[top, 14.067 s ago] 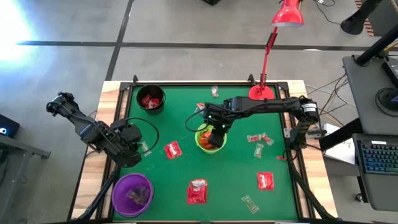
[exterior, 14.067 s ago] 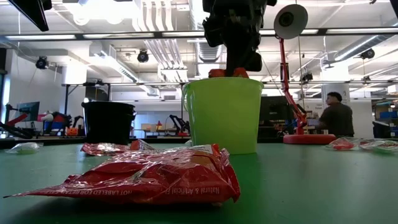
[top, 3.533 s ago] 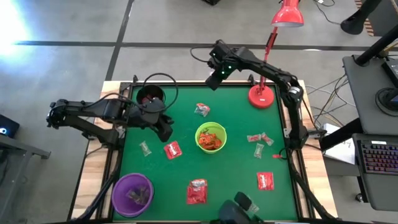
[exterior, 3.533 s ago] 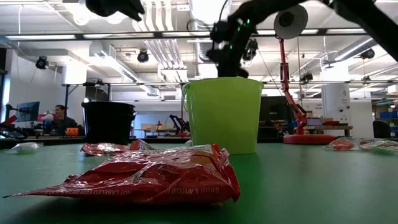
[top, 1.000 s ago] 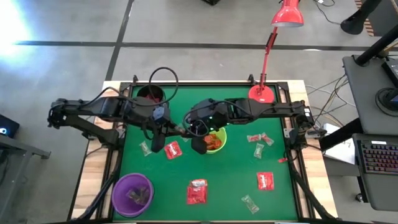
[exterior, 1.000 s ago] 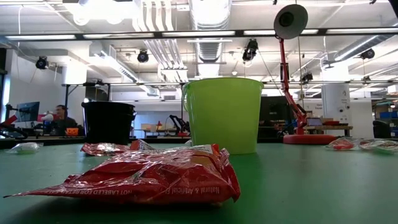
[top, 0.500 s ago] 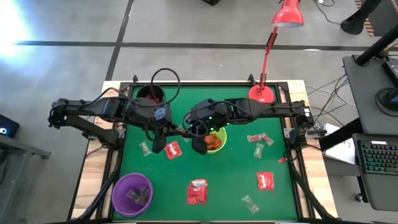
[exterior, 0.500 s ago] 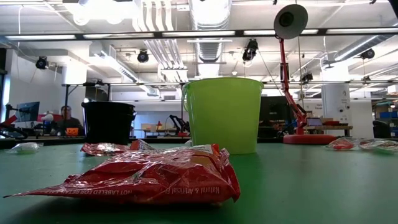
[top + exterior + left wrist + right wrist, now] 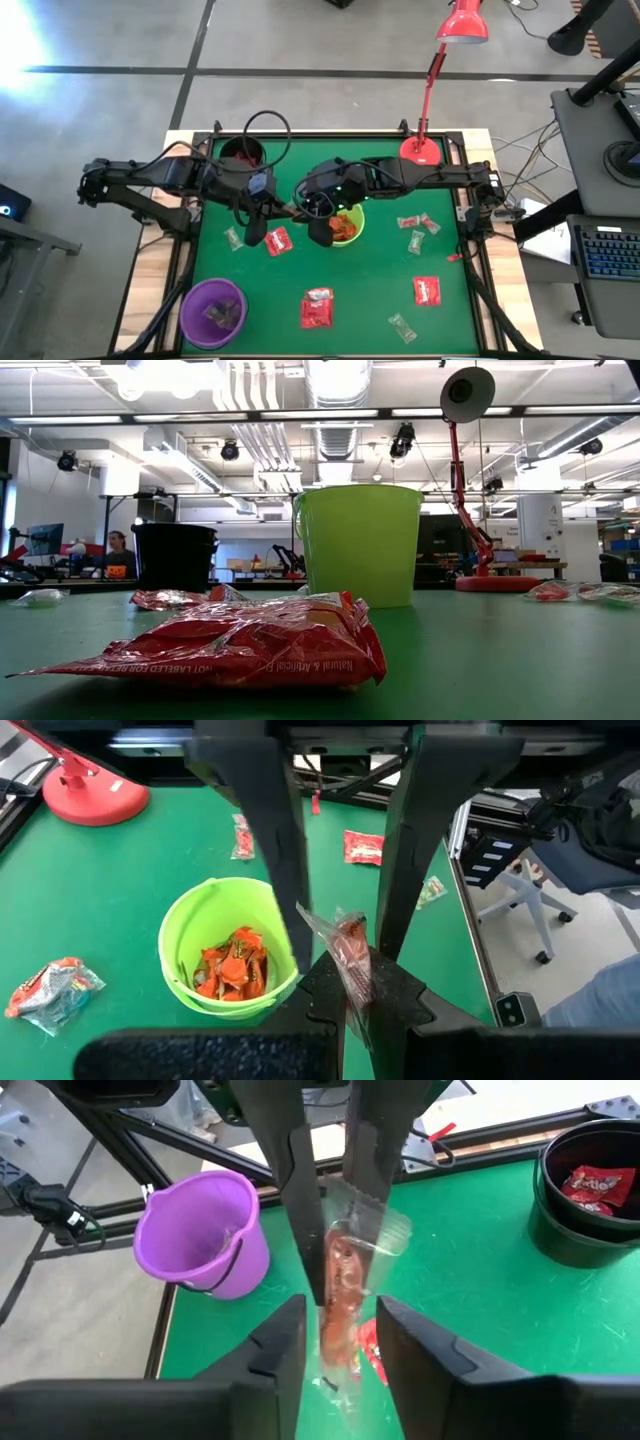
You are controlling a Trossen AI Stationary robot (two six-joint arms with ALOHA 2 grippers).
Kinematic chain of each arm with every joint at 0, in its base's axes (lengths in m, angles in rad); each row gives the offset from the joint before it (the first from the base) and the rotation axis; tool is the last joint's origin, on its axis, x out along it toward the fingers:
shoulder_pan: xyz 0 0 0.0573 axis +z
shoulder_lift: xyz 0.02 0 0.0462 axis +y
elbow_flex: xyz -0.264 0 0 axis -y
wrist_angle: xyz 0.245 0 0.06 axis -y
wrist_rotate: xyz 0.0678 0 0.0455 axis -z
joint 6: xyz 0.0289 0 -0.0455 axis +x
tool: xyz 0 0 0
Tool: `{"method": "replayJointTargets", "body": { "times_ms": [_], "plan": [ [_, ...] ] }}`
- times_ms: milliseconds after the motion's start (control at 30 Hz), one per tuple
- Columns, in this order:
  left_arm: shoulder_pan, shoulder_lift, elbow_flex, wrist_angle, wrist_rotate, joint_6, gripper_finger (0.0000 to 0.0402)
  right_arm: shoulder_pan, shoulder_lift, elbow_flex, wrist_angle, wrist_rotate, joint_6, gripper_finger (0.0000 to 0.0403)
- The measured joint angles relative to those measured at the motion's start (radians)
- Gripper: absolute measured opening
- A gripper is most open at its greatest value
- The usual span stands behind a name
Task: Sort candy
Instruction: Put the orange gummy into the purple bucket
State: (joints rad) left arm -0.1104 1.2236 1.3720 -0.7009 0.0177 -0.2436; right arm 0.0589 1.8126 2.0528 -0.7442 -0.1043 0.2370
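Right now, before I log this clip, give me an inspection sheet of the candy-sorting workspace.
Surface: green table top with a wooden border.
Job's things: clear-wrapped orange-red candy in the air beside the lime-green plastic bowl of orange-red candies. The black round bowl holds red packets. Purple round bowl. Loose flat red packets and clear twist wrappers lie on the table.
Clutter: red desk lamp at the far edge.
Grippers: left gripper, jaws shut on the candy; right gripper, jaws open around it.
Cables: black cable loop above the black bowl.
Surroundings: person far behind; keyboard desk to the right.
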Motion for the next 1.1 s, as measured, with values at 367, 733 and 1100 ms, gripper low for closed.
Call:
{"method": "replayJointTargets", "body": {
  "times_ms": [367,733,1100],
  "plan": [
    [-0.028,-0.002,0.0,-0.131,0.196,-0.1,0.0005,0.002,-0.005,0.0,-0.103,-0.008,-0.002,0.0153],
    [-0.193,0.001,0.0,-0.304,0.236,-0.27,0.0005,0.002,-0.005,0.0,-0.151,-0.008,0.059,0.0143],
    [-0.371,0.005,-0.094,-0.311,0.201,-0.467,0.0005,0.002,-0.005,0.0,-0.151,-0.008,0.079,0.0145]
  ]
}}
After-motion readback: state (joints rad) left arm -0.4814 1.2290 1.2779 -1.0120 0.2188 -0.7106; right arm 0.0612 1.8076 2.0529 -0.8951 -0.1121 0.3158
